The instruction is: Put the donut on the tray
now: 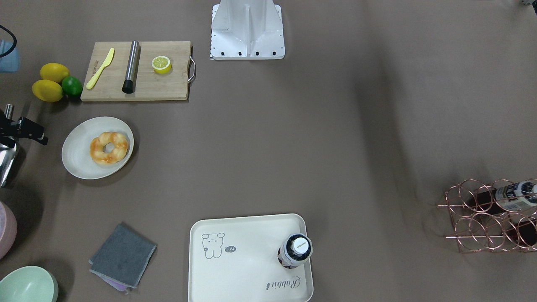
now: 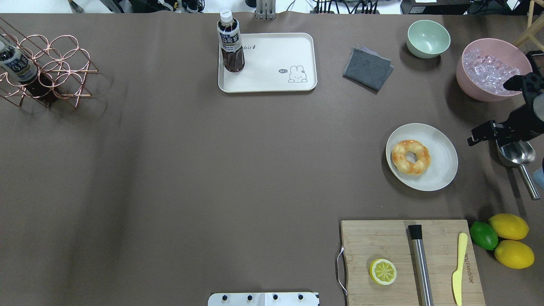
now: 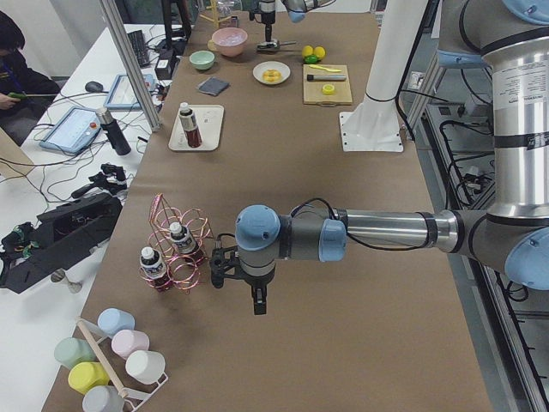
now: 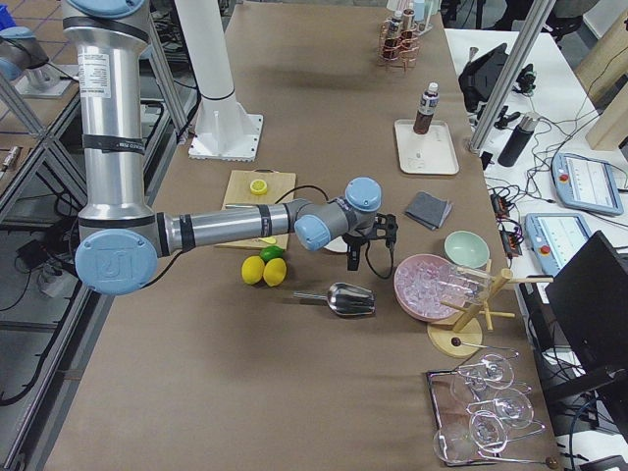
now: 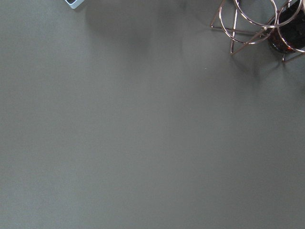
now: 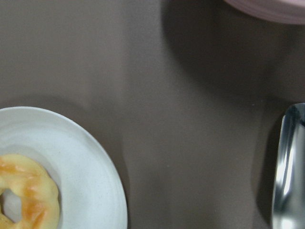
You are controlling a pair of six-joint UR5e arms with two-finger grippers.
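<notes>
One donut (image 2: 410, 157) on one plate (image 2: 442, 170), one tray (image 2: 272, 63), right jaws' opening unclear

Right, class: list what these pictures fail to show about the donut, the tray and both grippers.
Left gripper: seen only in the exterior left view, too small to judge its jaws.
Right gripper: overhead view shows it from above, jaws unclear.
Donut: right wrist view crops it at the corner.
Tray lettering: bottle hides part, overhead.
</notes>
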